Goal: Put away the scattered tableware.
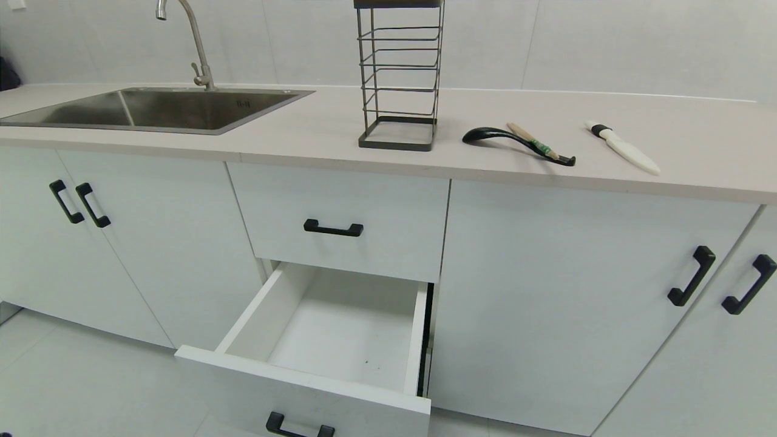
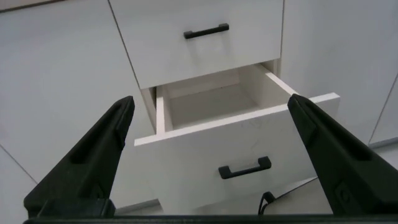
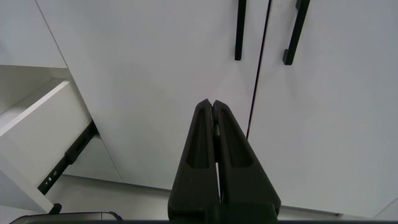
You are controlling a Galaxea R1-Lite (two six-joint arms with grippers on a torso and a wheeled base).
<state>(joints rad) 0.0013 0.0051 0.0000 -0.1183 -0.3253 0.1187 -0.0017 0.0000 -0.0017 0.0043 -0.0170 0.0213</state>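
On the countertop [image 1: 315, 139] to the right lie a black ladle [image 1: 513, 141], a wooden-handled utensil [image 1: 534, 142] crossing it, and a white-sheathed knife [image 1: 625, 149]. The lower white drawer [image 1: 331, 331] stands pulled out with nothing inside; the same drawer [image 2: 242, 124] is in the left wrist view. My left gripper [image 2: 211, 109] is open, low in front of that drawer, holding nothing. My right gripper [image 3: 213, 106] is shut with nothing in it, low before the white cabinet doors [image 3: 186, 74] right of the drawer.
A black wire rack [image 1: 400, 79] stands mid-counter. A steel sink [image 1: 164, 109] with a tap [image 1: 194, 36] is at the left. The upper drawer [image 1: 337, 218] is closed. Cabinet doors with black handles [image 1: 692, 276] flank both sides.
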